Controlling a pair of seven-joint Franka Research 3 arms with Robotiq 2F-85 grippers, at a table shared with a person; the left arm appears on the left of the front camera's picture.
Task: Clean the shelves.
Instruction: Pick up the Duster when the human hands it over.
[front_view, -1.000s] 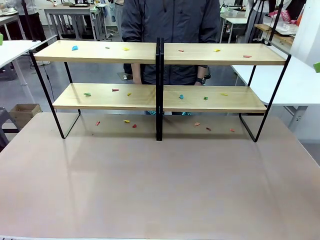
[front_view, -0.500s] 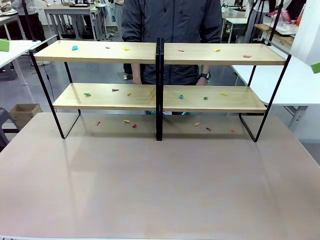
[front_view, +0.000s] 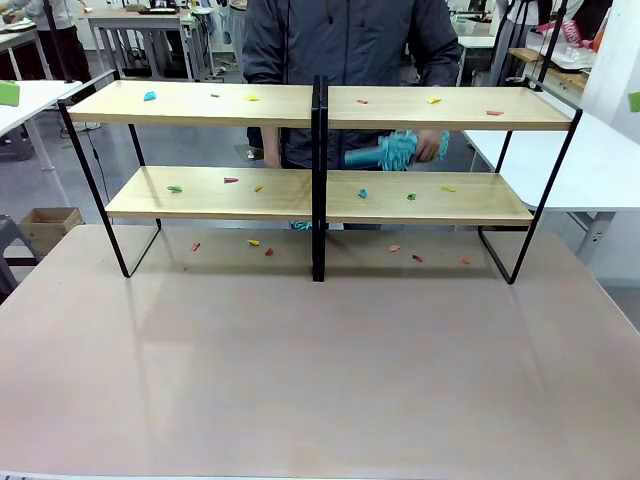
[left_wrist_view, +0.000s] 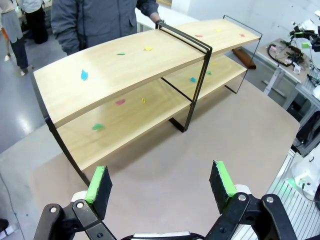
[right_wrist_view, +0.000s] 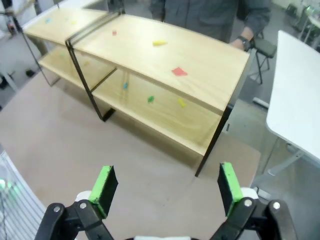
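**The shelves: how they lie from the two grippers and the person's hand**

The shelves (front_view: 280, 200) stand on the far half of the beige tabletop (front_view: 320, 380). Their long axis runs left to right across the middle of the front view, with two wooden tiers split by a black centre post (front_view: 318, 180). Coloured scraps (front_view: 150, 96) lie scattered on both tiers and on the tabletop beneath.

Right of the post, seen between the tiers, the person's hand (front_view: 432, 147) is holding a teal duster (front_view: 398, 152) behind the rack.

In the left wrist view, the left gripper (left_wrist_view: 158, 172) sits at the bottom edge with fingers spread wide and empty. The rack lies ahead in the upper half, slanting from lower left to upper right, well apart from the fingers.

In the right wrist view, the right gripper (right_wrist_view: 166, 172) is likewise wide and empty. Here the rack runs from upper left to lower right, its end frame nearest.

By this layout, the hand with the duster is by far the closest to the scraps. Each gripper faces its own end of the rack across open tabletop.
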